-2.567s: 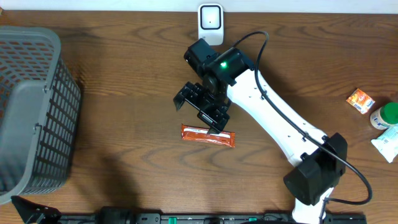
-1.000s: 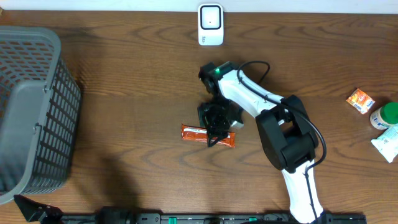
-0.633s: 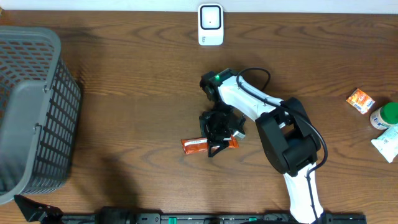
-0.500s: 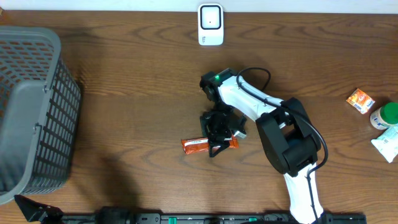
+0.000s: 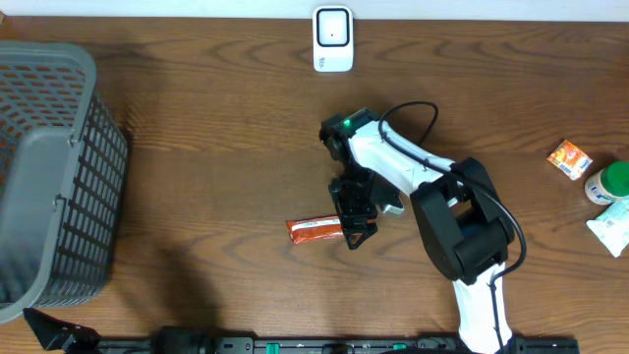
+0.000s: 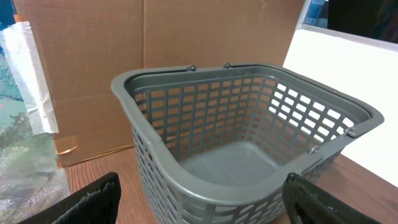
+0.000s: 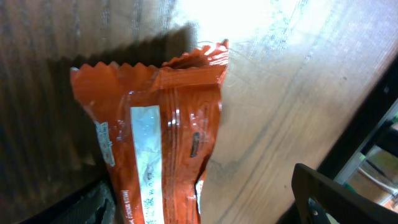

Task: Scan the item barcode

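The orange snack bar (image 5: pixel 313 230) lies flat on the wooden tabletop (image 5: pixel 216 118), near the middle and a little toward the front. The white scanner (image 5: pixel 333 39) stands well apart from it at the far edge. The right pincer (image 5: pixel 358 228) is down over the bar's right end, its arm folded back on itself above it. From the right wrist the crimped wrapper end and a pale strip along the pack show plainly. The dark fingers (image 7: pixel 339 196) stand apart at either side, one clear of the wrapper. The other is a blur at the bar's edge, and I can't tell whether it touches, so the pincer is apart with nothing clamped. The left pincer (image 6: pixel 202 205) is spread wide too, its tips in the bottom corners of its view, facing the grey mesh basket (image 5: pixel 98 197) at the left end of the tabletop. Over at the right edge sit a small orange packet (image 5: pixel 568 157) and a green-capped bottle (image 5: pixel 611 182).
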Controlling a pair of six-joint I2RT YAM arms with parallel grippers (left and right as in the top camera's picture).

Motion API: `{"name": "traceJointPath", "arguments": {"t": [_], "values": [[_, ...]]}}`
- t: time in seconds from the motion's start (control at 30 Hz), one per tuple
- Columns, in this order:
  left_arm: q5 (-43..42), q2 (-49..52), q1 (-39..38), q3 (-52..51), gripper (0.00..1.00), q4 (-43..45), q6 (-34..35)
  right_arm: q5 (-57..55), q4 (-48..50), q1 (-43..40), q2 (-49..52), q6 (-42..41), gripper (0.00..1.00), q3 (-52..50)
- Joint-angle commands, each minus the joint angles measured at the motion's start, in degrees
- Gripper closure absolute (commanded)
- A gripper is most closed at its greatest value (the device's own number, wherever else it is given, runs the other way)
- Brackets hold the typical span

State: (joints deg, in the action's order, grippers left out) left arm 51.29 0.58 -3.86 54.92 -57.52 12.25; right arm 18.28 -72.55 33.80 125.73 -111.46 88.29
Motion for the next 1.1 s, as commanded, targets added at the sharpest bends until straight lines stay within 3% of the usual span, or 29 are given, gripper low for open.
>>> {"name": "traceJointPath", "arguments": {"t": [0.0,0.27,0.47,0.6,0.9,1.07], "values": [[0.1,-0.4,-0.1,-0.4,0.16,-0.1,0.5,-14.6,7.1,1.7,9.1,-2.1,0.12,-7.3],[0.1,-0.4,-0.1,-0.4,0.17,-0.1,0.6,-12.5,14.3,4.8,9.1,-4.9,0.2,-13.4],[0.1,-0.4,-0.1,-0.4,0.17,-0.1,0.6,-11.9,16.1,5.0,9.1,-4.9,0.44,-14.7],[0.1,-0.4,-0.1,-0.4,0.16,-0.1,0.6,-11.9,16.5,5.0,9.1,-4.9,0.76,-15.7],[0.1,-0.4,-0.1,-0.4,0.17,-0.1,0.6,-11.6,17.7,4.5,8.9,-4.5,0.97,-15.6],[0.1,-0.4,-0.1,-0.4,0.16,-0.1,0.6,-14.0,17.8,1.7,5.7,5.3,0.99,-11.4]]}}
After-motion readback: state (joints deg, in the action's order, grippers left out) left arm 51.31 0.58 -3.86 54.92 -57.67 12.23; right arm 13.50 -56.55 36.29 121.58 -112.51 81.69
